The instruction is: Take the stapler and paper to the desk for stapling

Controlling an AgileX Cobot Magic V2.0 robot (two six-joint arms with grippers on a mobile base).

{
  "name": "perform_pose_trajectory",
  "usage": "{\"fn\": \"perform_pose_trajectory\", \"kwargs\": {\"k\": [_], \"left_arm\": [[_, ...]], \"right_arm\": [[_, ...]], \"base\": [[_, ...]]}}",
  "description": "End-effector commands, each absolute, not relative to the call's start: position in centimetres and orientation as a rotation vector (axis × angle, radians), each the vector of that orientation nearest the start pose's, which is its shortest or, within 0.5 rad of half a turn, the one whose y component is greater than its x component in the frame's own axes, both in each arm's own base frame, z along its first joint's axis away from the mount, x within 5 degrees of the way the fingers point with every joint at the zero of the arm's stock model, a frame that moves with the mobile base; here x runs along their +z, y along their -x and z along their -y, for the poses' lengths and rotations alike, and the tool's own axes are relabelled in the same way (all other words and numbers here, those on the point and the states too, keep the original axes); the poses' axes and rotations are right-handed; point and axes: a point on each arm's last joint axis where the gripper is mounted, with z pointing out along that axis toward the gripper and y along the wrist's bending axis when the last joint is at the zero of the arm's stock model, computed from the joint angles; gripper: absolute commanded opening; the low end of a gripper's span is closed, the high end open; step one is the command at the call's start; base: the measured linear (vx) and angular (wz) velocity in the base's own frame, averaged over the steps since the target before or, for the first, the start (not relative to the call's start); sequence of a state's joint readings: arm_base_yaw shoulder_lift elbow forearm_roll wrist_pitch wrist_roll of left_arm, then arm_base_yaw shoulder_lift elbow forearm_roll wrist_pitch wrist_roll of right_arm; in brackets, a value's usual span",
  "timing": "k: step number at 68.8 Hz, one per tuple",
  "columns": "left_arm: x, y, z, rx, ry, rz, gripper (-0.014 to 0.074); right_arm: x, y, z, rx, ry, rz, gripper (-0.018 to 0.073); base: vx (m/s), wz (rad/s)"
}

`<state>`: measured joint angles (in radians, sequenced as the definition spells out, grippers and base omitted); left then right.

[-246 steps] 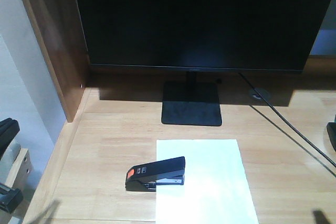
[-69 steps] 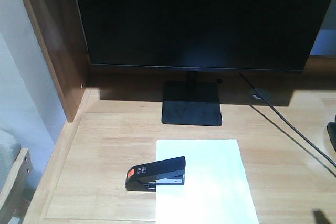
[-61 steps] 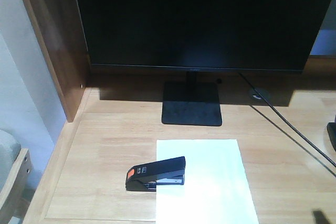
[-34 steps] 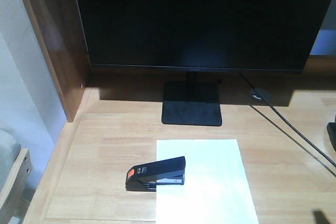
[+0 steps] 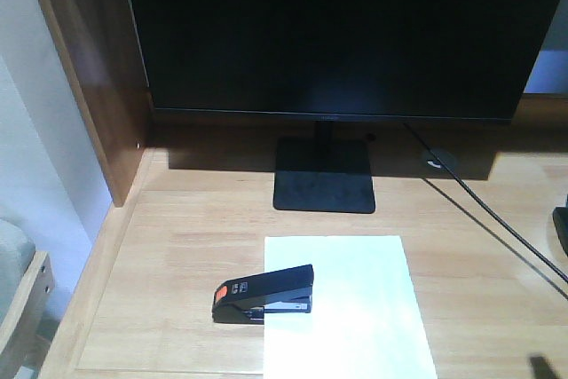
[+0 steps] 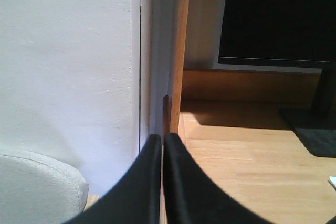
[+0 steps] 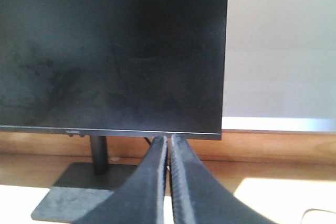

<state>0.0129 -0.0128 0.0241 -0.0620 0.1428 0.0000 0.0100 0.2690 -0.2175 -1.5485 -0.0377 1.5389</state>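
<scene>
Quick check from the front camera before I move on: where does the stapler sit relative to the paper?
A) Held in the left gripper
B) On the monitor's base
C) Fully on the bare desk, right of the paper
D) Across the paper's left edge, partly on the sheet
D: the stapler lies across the left edge of the paper, its orange-patched end over the bare desk.

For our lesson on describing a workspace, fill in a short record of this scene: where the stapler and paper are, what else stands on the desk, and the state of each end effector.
stapler: lying on the desk, its front end over the paper's left edge
paper: flat on the desk, in front of the monitor stand
desk: light wood, brown side panel at left
monitor: dark screen, at the back of the desk
left end effector: shut, empty
right end effector: shut, empty
</scene>
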Motion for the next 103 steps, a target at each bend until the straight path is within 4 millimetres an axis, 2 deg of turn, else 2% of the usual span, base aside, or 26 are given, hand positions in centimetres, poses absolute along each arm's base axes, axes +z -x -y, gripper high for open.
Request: {"fn": "perform_pose_trajectory", "kwargs": {"k": [1,35,66,77,97,103], "left_arm": [[19.6,-5.6,0.0,-0.048,0.063,-1.558,-0.0006],[19.6,-5.6,0.0,-0.048,0.063,-1.558,-0.0006],[19.6,-5.6,0.0,-0.048,0.063,-1.558,-0.0006],[19.6,-5.6,0.0,-0.048,0.063,-1.558,-0.0006],[19.6,-5.6,0.0,-0.048,0.063,-1.558,-0.0006],[19.6,-5.6,0.0,-0.048,0.063,-1.558,-0.0006]], "right_arm": [[27.9,-7.9,-0.2,-0.019,0.054,-1.514,-0.0007],[27.6,-7.9,0.1,0.013,-0.020,-1.545,-0.0007],[27.3,-7.9,-0.1,-0.095,0.114,-1.570,-0.0007],[25.7,-7.6,0.0,-0.077,0.087,-1.573,-0.0007],[20.7,-6.0,-0.1,-0.049,0.061,-1.529,-0.0007],[19.9,-5.6,0.0,-0.051,0.058,-1.539,-0.0007]], "base": [[0.00,0.00],[0.00,0.00],[0.00,0.00],[0.00,0.00],[0.00,0.00],[0.00,0.00]]}}
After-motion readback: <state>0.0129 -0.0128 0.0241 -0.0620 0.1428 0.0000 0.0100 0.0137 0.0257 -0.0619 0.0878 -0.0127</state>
